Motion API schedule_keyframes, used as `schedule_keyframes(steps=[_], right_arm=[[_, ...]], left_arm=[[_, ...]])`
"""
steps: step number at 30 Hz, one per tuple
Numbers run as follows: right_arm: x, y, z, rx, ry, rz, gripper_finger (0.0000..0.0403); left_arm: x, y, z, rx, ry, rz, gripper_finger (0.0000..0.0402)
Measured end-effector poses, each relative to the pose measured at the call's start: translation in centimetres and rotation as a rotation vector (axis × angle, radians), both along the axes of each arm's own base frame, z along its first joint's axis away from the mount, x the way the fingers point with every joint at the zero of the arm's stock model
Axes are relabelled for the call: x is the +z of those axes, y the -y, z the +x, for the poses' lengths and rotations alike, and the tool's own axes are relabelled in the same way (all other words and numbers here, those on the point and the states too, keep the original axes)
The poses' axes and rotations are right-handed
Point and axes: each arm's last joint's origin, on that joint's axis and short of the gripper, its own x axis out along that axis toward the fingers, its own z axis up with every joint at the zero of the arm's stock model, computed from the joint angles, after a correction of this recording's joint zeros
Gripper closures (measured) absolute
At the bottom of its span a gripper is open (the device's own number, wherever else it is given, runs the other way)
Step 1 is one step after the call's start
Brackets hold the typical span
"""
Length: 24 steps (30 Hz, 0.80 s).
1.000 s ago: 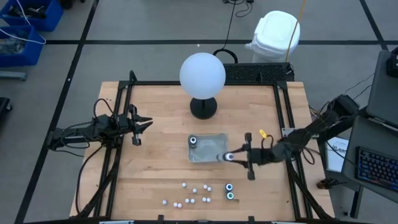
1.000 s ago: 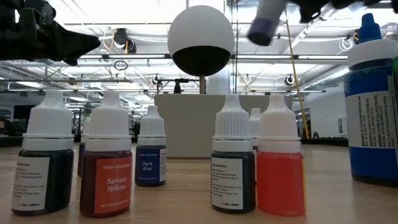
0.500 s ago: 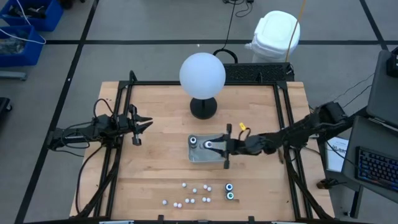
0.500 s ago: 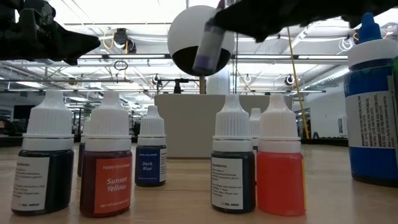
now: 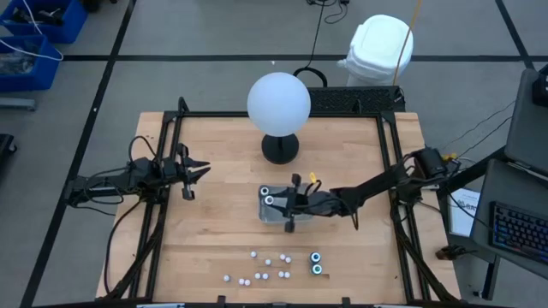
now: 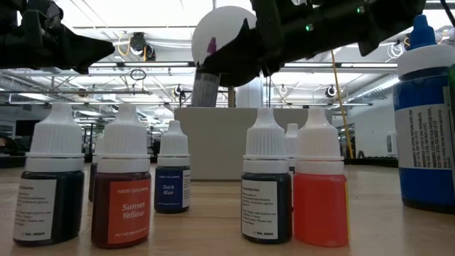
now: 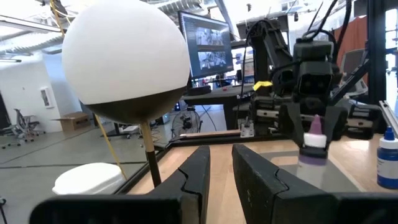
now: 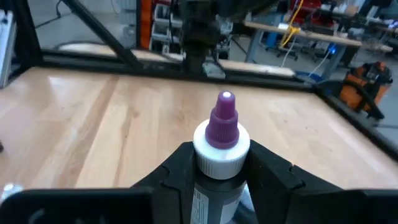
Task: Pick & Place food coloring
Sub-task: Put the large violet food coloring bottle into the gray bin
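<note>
The right gripper (image 5: 287,202), holding a purple-tipped bottle (image 8: 222,134), had moved in over the clear tray (image 5: 276,216) mid-table, nearly ready to drop it, while the left gripper (image 5: 195,170) waited narrow near the left edge.

White globe (image 5: 278,101) (black base), clear tray (image 5: 300,194)

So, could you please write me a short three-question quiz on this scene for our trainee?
1. True or false: the right gripper is holding a purple-tipped bottle.
2. Where is the left gripper? A) over the clear tray B) at the table's left side, holding nothing C) above the loose small bottles
3. Fill in: one dark round bottle already stands in the ____.

Key: 1 true; 2 B; 3 tray.
</note>
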Motion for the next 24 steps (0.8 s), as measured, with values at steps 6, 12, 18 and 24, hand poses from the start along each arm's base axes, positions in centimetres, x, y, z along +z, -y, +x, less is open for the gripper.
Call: schedule_keyframes(steps=[6,12,18,24], right_arm=[[-0.6,0.0,0.0,-0.015,-0.031,0.050,0.0295],[-1.1,0.0,0.1,-0.018,-0.042,0.057,0.0296],[-2.9,0.3,0.7,-0.043,-0.080,0.085,0.0295],[-3.8,0.6,1.4,-0.059,-0.096,0.096,0.0294]], left_arm=[[0.0,0.0,0.0,0.000,0.000,0.000,0.0325],[0.0,0.0,0.0,0.000,0.001,0.001,0.0325],[0.1,0.0,0.0,0.001,0.008,0.002,0.0325],[0.1,0.0,0.0,0.001,0.008,0.002,0.0325]])
